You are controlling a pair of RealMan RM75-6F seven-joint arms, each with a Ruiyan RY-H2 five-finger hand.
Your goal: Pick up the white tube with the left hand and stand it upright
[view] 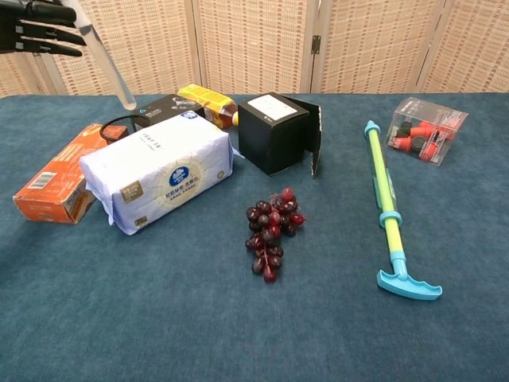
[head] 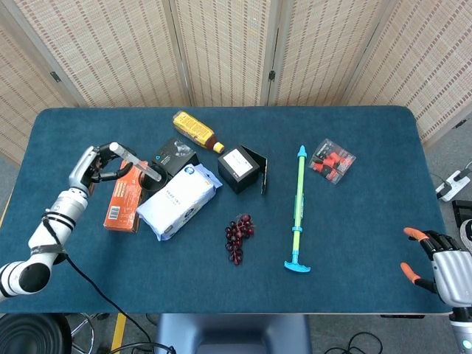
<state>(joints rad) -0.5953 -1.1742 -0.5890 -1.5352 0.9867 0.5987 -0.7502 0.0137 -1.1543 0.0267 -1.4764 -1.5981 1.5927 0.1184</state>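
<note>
The tube (head: 136, 161) was held aloft in the left robot hand (head: 90, 167), gripped at its upper end, with the fingers closed round it. It was carried tilted, its free lower end reaching toward the white pack (head: 177, 200) and hanging above the round black object that lay just beside the pack. In the chest view the tube (view: 106, 70) was seen as a thin, translucent, straight stick, clear of the counter (view: 159, 318). It was judged to be light and stiff, smooth enough to slip or swivel in a loose grip, and, being so narrow at the base, likely to topple once stood up. A hold nearer its middle was judged steadier for setting it down. The right robot hand (head: 440, 267), far from the pack at the counter's near edge, was held spread and empty
</note>
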